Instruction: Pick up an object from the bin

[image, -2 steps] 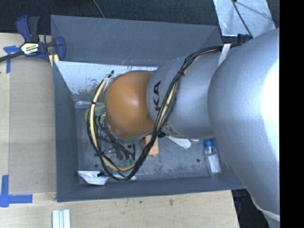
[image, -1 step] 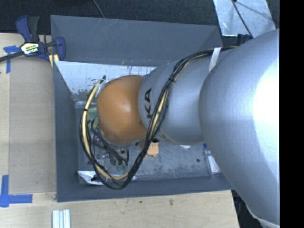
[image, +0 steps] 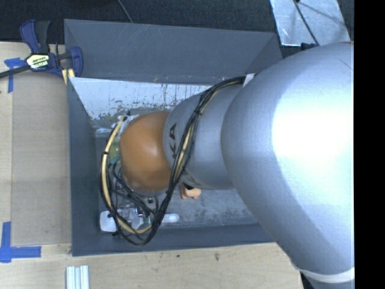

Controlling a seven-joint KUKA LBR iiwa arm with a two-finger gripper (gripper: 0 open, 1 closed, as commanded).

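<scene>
arm: big silver link (image: 289, 161) is nearest the camera. It comes in from 3 o'clock and covers the right half of the bin (image: 78, 161).
wrist: orange cover (image: 143, 152) sits about bin centre. Yellow and black cables (image: 109, 179) loop round it and hang down toward 7 o'clock.
gripper: (image: 131, 212) below the cover, low over the floor at the bin's 7 o'clock. Open or closed: can't tell, the wrist and cables mask it. Nothing seen held.
nearest thing: small white piece (image: 108, 223) at the gripper's 9 o'clock, just beside it, in the floor's 7 o'clock corner and partly behind the cable loop.
next thing: pale elongated piece (image: 171, 218) at the gripper's 3 o'clock, near, lying flat along the 6 o'clock wall.
furthest thing: small tan piece (image: 191, 192) at the gripper's 2 o'clock, just beside the arm's lower edge, apart from the other two.
likely target: the white piece, going only by how close it is; can't confirm.
handling (judgement): all three look small and light, probably rigid plastic, not fragile. Likely to skid on the metal floor if nudged.
where to grip (judgement): across the narrow width, mid-length. The white piece is tight to the corner, so the walls limit the approach.
risk (judgement): the cable loop could drag over the white piece.
</scene>
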